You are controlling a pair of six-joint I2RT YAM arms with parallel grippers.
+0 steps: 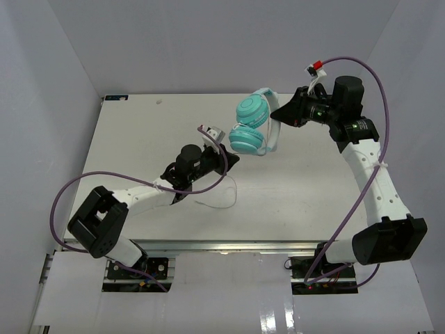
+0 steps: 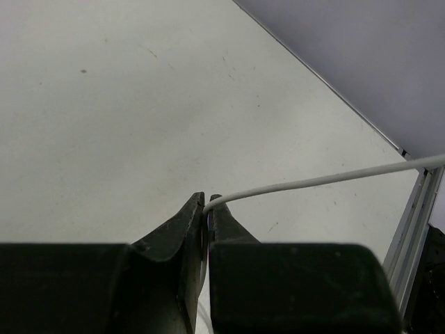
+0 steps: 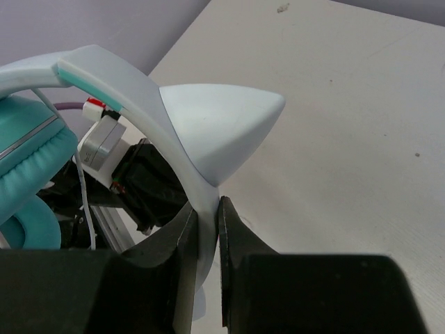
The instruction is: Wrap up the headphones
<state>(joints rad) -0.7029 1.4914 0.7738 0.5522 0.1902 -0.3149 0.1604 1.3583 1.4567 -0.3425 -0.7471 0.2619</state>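
**Item: headphones point(image 1: 252, 125).** Small over-ear set.

- Location: I am holding them at the far middle of the table point(image 1: 125, 146), a little right of centre and between my two grippers. They are hanging clear of the table.
- Earcups: two round teal ones. One point(image 1: 252, 110) is sitting farther off. The other point(image 1: 247, 139) is sitting nearer, just beside it. In the right wrist view a teal cushion point(image 3: 28, 160) is showing at the left edge.
- Headband point(image 1: 272, 115): pale light blue, arching to the right of the earcups. A teal strip point(image 3: 90, 80) is running along its inner face. A pale pointed fin point(image 3: 222, 118) is standing out from its outer face.
- Cord point(image 2: 327, 179): thin and whitish. In the left wrist view it is leaving my fingertips and stretching off to the right. In the top view a loop of it is lying on the table, near of the left gripper. In the right wrist view a length of it is hanging beside the cushion.

**Item: right gripper point(image 3: 207, 205).** I am clamping its jaws on the headband, which is passing straight between the fingertips. The arm is reaching in from the right.

**Item: left gripper point(image 2: 207, 202).** I am pinching the cord with it. The jaws are standing almost together, with the cord coming out at the tips. It is sitting left and near of the earcups, apart from them.
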